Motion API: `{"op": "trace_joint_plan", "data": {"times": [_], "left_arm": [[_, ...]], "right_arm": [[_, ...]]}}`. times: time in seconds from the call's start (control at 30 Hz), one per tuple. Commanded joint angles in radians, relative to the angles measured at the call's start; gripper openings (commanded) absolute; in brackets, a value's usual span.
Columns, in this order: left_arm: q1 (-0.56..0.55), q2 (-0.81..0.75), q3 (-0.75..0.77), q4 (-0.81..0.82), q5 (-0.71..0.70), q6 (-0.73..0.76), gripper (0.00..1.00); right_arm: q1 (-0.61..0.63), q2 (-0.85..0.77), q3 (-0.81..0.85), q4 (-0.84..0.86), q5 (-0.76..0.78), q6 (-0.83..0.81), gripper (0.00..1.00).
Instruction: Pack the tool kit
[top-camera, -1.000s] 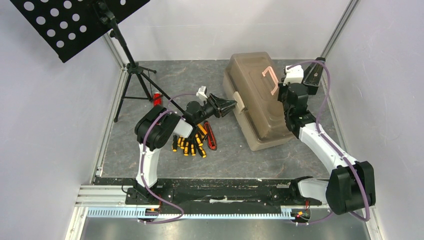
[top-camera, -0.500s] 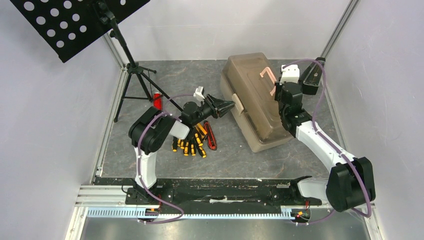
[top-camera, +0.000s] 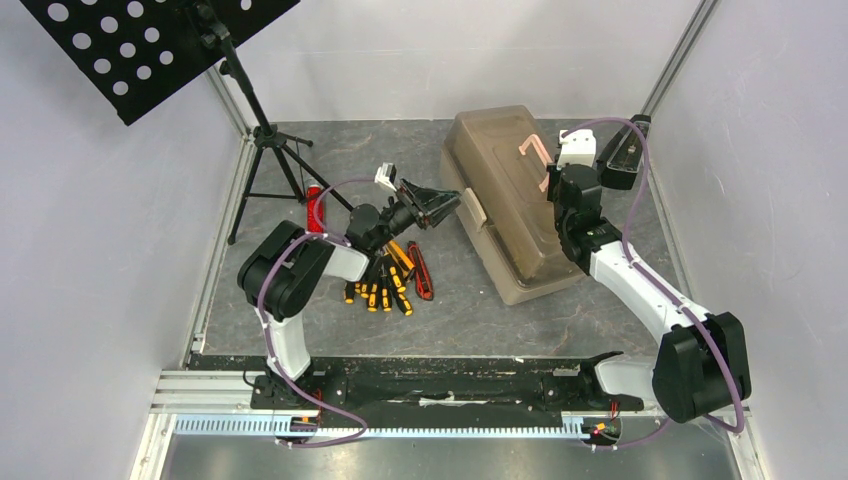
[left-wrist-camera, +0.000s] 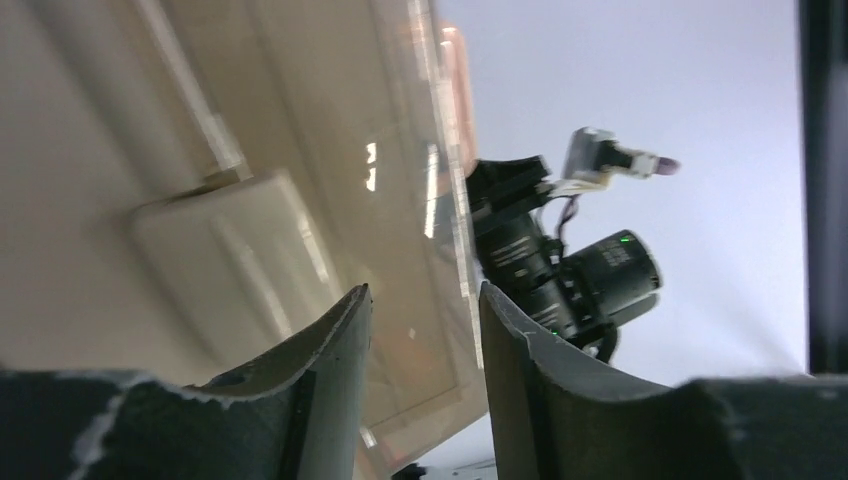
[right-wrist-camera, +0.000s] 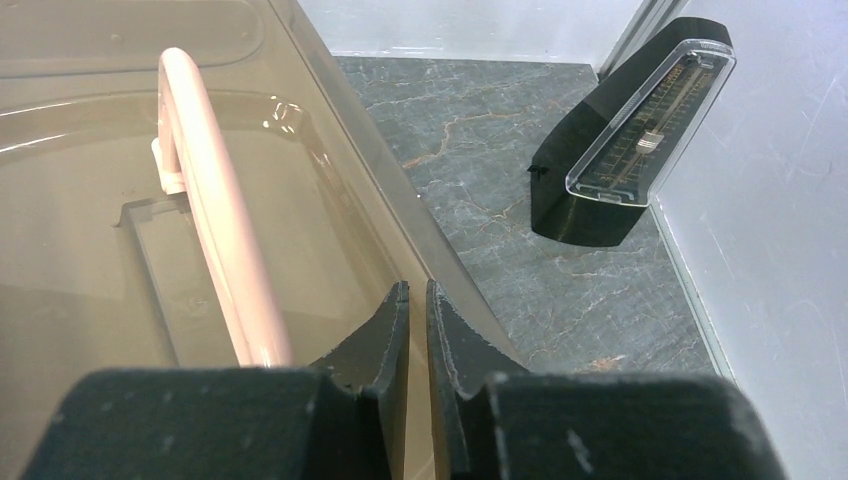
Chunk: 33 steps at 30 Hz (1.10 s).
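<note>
Left side: my left fingers (top-camera: 448, 199) hang spread, nothing between them, tips at the pale latch (left-wrist-camera: 235, 255) on the toolbox's (top-camera: 510, 215) left wall; contact I cannot tell.
Right side: my right fingers (right-wrist-camera: 400, 300) are pinched almost together, empty, low over the lid's right edge just beside the pale handle (right-wrist-camera: 215, 215).
Toolbox: lid down, it sits aslant on the right half of the bench (top-camera: 450, 315), toward the back.
Loose tools: the yellow-and-black screwdrivers (top-camera: 378, 291) lie heaped under my left forearm, the red utility knife (top-camera: 423, 273) just to their right, all apart from the toolbox.
Bystanders: a black wedge-shaped case with a clear front (right-wrist-camera: 630, 130) lies right of the toolbox; a music stand (top-camera: 150, 45) rises rear left, a red bar (top-camera: 316, 207) by its legs.
</note>
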Motion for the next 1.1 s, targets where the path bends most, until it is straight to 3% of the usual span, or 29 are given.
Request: {"op": "trace_joint_plan", "data": {"times": [0.0, 0.13, 0.37, 1.07], "left_arm": [[0.011, -0.026, -0.056, -0.028, 0.029, 0.13, 0.54], [0.01, 0.039, -0.057, 0.015, 0.052, 0.129, 0.65], [-0.008, 0.126, 0.015, -0.001, 0.073, 0.135, 0.74], [-0.052, 0.238, 0.145, -0.042, 0.055, 0.151, 0.74]], "right_arm": [[-0.002, 0.091, -0.095, -0.418, -0.071, 0.013, 0.11], [-0.002, 0.087, -0.094, -0.416, -0.091, 0.017, 0.11], [-0.002, 0.085, -0.088, -0.416, -0.116, 0.013, 0.11], [0.033, 0.08, -0.125, -0.42, -0.203, 0.009, 0.11]]}}
